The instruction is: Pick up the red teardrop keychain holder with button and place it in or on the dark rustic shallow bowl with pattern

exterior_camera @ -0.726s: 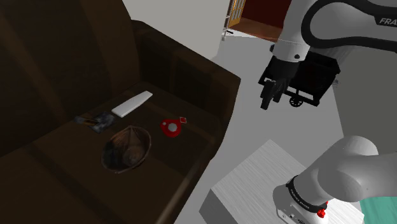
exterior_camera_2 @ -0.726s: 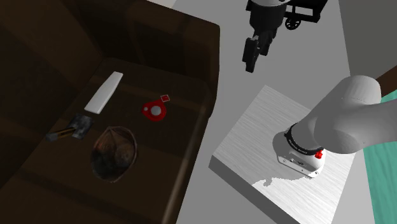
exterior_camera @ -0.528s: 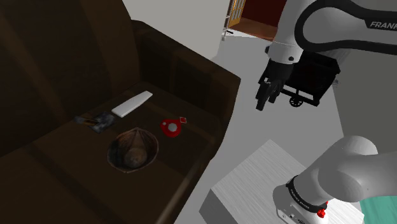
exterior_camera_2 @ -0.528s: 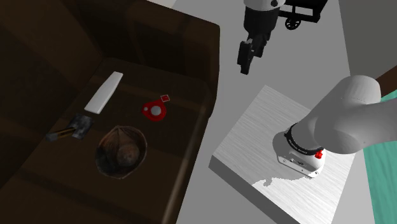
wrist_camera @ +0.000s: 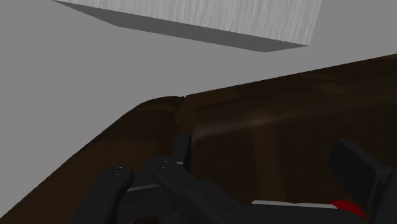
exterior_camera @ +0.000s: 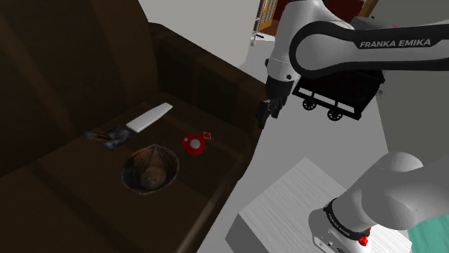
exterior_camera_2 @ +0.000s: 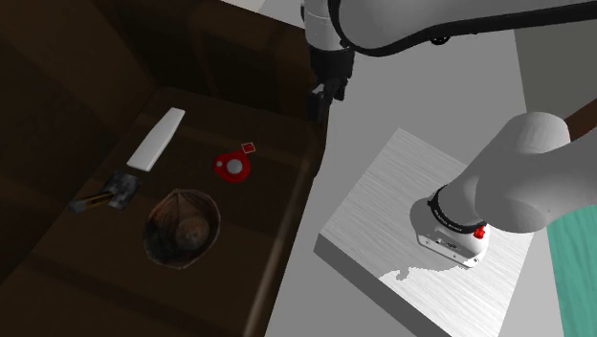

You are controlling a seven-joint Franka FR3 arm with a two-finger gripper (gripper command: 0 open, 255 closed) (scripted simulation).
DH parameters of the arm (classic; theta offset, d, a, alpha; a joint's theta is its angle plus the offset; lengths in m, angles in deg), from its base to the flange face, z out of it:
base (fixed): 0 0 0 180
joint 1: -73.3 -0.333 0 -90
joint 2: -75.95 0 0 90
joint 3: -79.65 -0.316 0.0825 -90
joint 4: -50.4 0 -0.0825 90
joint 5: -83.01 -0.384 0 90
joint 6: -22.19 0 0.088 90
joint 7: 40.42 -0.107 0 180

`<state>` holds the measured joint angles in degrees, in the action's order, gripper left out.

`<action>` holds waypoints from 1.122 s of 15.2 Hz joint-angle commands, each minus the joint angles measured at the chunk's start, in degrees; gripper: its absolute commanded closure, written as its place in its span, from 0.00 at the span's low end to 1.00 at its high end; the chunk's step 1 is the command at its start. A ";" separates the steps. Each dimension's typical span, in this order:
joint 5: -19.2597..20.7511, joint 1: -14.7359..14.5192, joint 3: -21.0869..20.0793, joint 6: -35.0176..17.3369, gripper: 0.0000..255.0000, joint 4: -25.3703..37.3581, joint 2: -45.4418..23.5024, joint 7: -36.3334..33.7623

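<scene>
Dark brown sofa (exterior_camera: 65,79) is carrying all task items. White arm (exterior_camera: 345,50) is reaching toward its armrest. Patterned bowl (exterior_camera: 137,164) is sitting on the seat. Gripper (exterior_camera: 264,113) is hanging by the armrest edge, 2 fingers standing apart, gripping nothing. Red teardrop keychain (exterior_camera: 193,144) is lying near the bowl, not touching it.

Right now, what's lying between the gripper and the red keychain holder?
Nothing, just bare dark brown sofa seat between the gripper and the red keychain holder; the shoulder view shows it, the second exterior view too.
</scene>
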<state>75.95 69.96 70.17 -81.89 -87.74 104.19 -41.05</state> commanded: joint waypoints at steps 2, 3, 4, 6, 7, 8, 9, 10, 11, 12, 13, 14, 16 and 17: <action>0.46 -0.93 -2.38 -5.00 0.00 1.83 -5.19 -0.86; 0.79 -1.19 -3.15 -6.52 0.00 2.61 -7.00 -1.22; 1.19 -1.43 -3.92 -7.99 0.00 3.45 -8.83 -1.61; 2.24 -1.87 -5.43 -10.75 0.00 5.32 -12.56 -2.53; 2.91 -2.09 -6.17 -12.04 0.00 6.34 -14.45 -3.05; 3.66 -2.31 -6.87 -13.27 0.00 7.42 -16.36 -3.62; 4.52 -2.54 -7.55 -14.44 0.00 8.57 -18.29 -4.23; 5.46 -2.78 -8.21 -15.53 0.00 9.77 -20.23 -4.89; 6.50 -3.03 -8.83 -16.56 0.00 11.03 -22.19 -5.59; 7.63 -3.33 -9.40 -17.50 0.00 12.36 -24.17 -6.33; 8.84 -3.65 -9.93 -18.37 0.00 13.74 -26.16 -7.11; 10.13 -4.02 -10.41 -19.15 0.00 15.19 -28.16 -7.91; 12.90 -4.90 -11.20 -20.47 0.00 18.27 -32.20 -9.57; 14.35 -5.43 -11.50 -21.01 0.00 19.91 -34.23 -10.41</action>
<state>88.82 64.93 58.96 -102.11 -69.21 71.93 -50.79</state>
